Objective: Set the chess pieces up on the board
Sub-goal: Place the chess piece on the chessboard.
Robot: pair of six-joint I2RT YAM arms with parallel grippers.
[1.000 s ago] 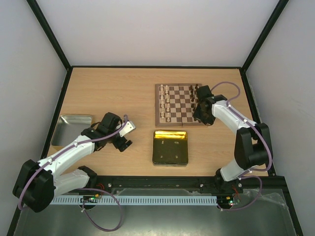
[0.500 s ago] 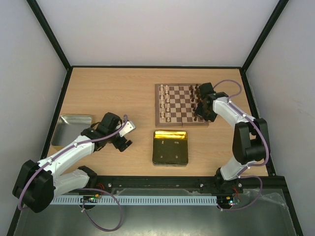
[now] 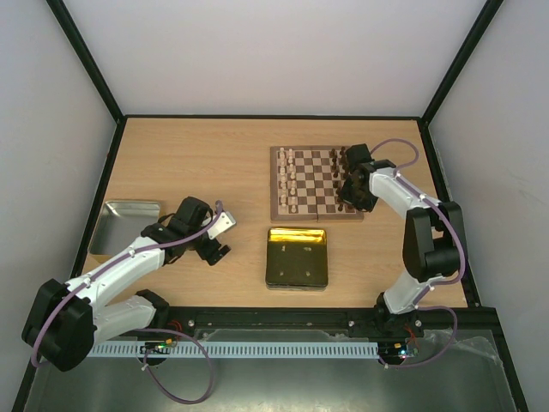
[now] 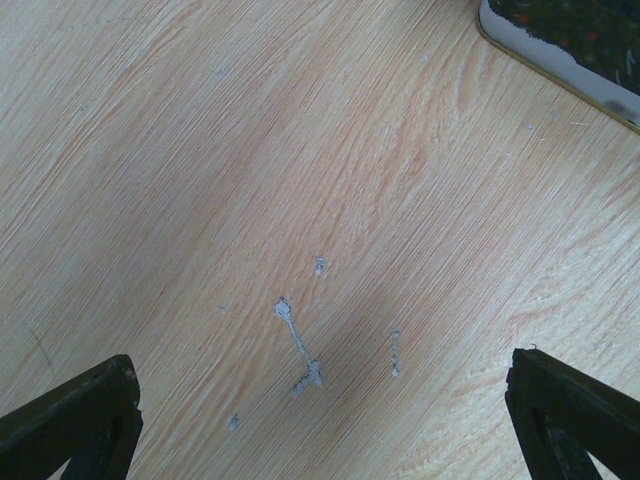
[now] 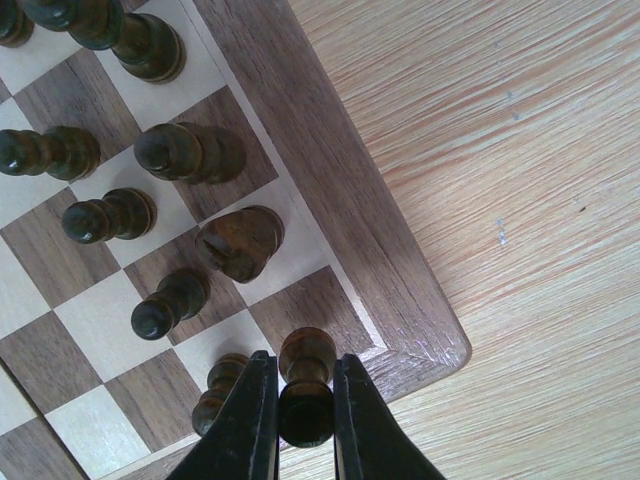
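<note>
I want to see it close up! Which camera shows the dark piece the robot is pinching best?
The right wrist view: the dark piece is big, pinched by the right gripper. In the top view the gripper hides it; the left wrist view misses it.

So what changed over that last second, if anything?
The right gripper, still shut on a dark chess piece, edged slightly farther from the bases along the board's right side, elbow swinging inward. Nothing taken or released. Left gripper, gold tin and tray unchanged.
</note>
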